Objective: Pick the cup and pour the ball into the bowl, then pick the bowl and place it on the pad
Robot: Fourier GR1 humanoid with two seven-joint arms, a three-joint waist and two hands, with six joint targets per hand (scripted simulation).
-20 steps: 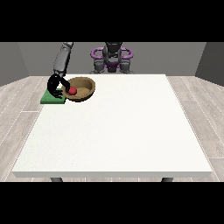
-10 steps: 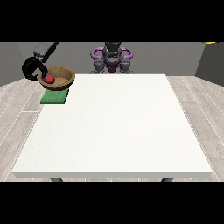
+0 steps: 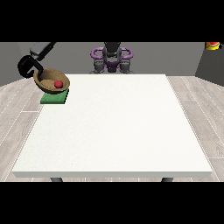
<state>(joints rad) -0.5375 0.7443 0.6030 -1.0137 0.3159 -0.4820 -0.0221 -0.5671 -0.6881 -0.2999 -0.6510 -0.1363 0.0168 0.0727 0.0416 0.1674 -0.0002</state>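
A brown wooden bowl (image 3: 49,81) with a red ball (image 3: 57,83) inside is held tilted at the table's far left corner. It hangs over the back part of the green pad (image 3: 54,99); I cannot tell whether it touches the pad. The black hand at the view's left (image 3: 27,65) curls round the bowl's left rim. The cup shows only in part, and the other hand is hidden from view.
The white table (image 3: 113,127) spreads wide in front of the pad. The robot's torso (image 3: 112,59) with purple parts stands behind the far edge. The yellow cup with a red patch is held up at the top right, off the table.
The hand took the bowl from the table beside the pad, lifted it to the left, and now holds it slightly lower over the pad.
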